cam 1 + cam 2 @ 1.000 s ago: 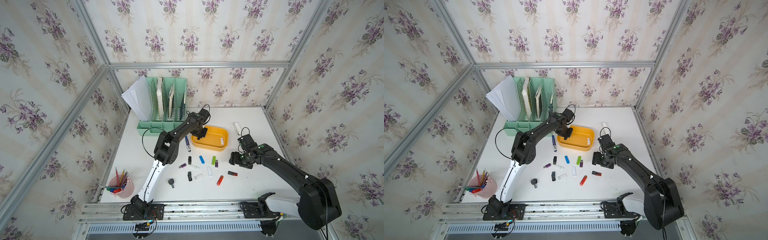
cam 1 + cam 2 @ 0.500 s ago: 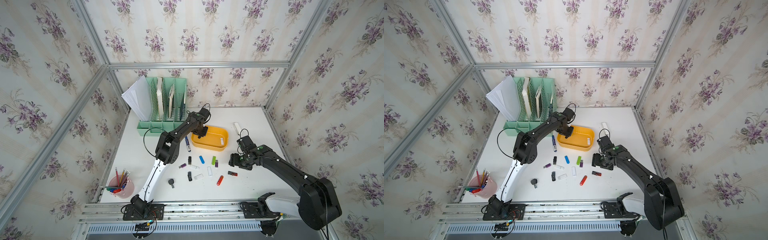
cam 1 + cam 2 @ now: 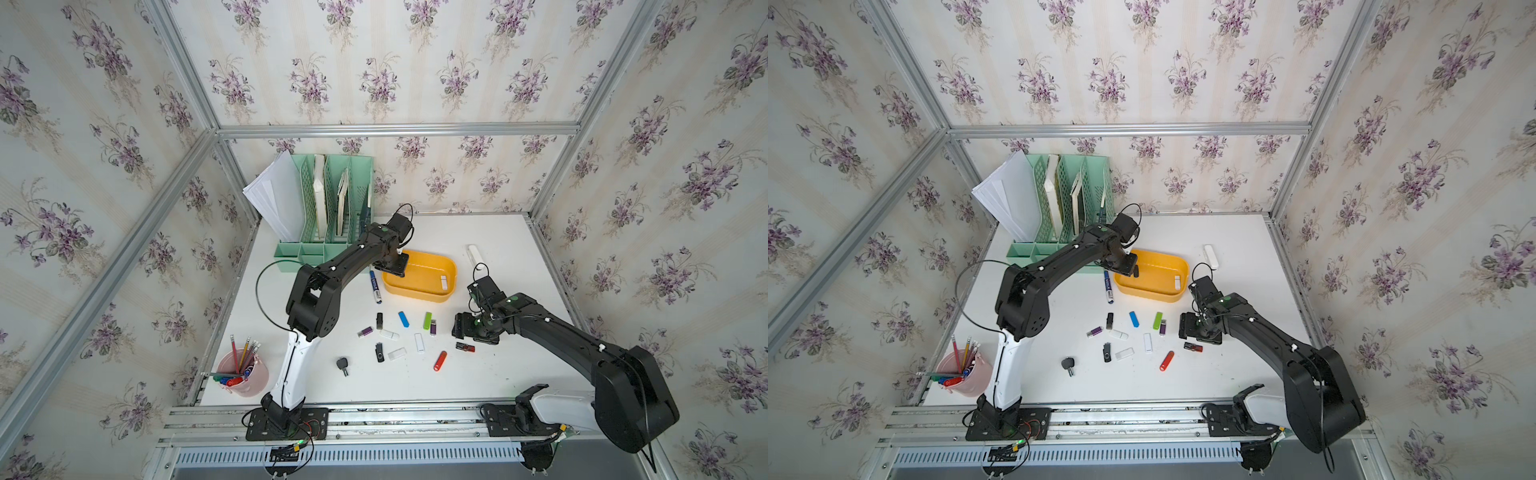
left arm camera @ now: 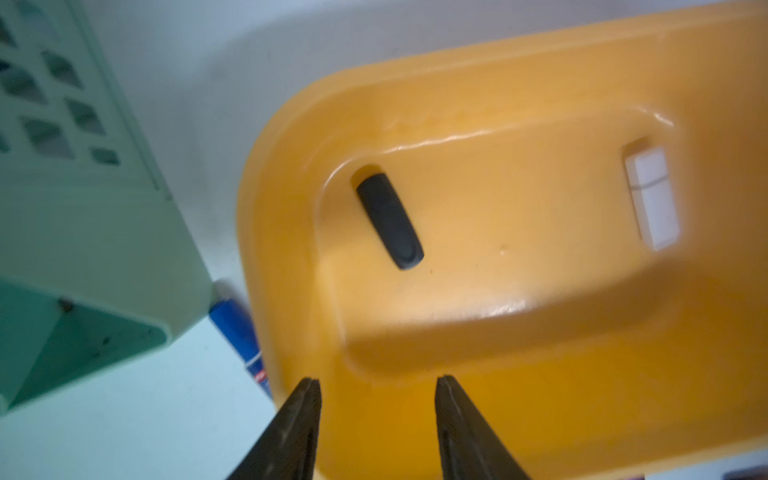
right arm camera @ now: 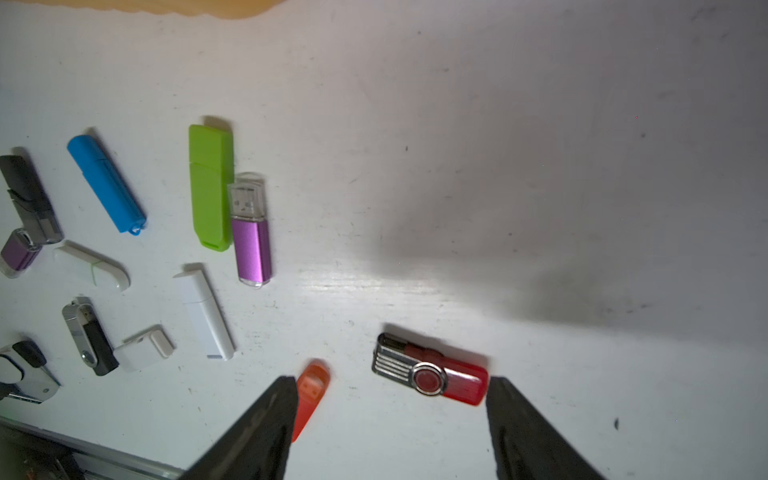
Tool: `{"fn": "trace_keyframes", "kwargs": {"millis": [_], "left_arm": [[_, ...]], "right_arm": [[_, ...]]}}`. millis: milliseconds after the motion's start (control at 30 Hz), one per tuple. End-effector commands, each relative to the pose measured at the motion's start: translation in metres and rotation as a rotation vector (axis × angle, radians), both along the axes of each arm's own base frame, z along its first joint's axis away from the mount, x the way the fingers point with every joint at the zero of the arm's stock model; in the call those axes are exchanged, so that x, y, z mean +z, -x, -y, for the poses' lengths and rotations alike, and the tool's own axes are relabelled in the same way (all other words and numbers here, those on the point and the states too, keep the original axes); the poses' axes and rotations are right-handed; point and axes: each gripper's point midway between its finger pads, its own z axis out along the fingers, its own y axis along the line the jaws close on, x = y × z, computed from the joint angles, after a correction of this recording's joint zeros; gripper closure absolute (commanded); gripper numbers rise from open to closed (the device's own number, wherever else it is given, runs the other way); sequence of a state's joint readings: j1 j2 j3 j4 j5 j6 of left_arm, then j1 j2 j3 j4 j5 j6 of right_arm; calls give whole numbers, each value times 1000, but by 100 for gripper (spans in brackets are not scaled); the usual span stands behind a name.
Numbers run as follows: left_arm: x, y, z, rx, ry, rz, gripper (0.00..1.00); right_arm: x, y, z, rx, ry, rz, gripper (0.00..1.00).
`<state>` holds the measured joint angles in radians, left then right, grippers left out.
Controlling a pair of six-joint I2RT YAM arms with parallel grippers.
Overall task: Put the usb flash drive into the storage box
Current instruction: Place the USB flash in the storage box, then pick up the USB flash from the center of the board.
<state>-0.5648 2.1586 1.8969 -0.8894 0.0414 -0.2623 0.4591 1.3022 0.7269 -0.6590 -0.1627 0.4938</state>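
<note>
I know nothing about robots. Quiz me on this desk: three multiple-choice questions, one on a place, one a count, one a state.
1. Where is the black flash drive?
A) inside the storage box
B) in the pink cup
C) in the green organizer

2. How many drives lie in the storage box?
A) one
B) two
C) five

3. How are the left fingers?
A) clamped on a drive
B) pressed together
C) apart and empty

Answers: 1 A, it lies on the box's yellow floor; 2 B, the black one and a white flash drive; 3 C, a gap shows between them, nothing held.
</note>
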Motion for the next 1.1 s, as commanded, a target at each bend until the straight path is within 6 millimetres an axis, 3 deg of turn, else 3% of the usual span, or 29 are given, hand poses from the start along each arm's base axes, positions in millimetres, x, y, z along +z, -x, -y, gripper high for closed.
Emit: {"fn": "trace_keyframes", "kwargs": {"millis": [0, 233, 500, 700, 1067], "left_arm": [[17, 12, -20, 26, 0, 46, 48], [7, 67, -64, 69, -12, -3, 46], [-32, 117, -78, 83, 28, -103, 37], [-45, 137, -87, 85, 28, -134, 36], [-64, 154, -86, 47, 30, -169, 36]], "right_arm": [[-4, -5, -5, 4, -12, 8, 23], [-22, 2, -6, 6, -12, -34, 23], [-30, 18, -11, 35, -10, -79, 23], [-35, 34, -21, 69, -5, -104, 25], [-34, 40, -7, 26, 78, -111, 28]]}}
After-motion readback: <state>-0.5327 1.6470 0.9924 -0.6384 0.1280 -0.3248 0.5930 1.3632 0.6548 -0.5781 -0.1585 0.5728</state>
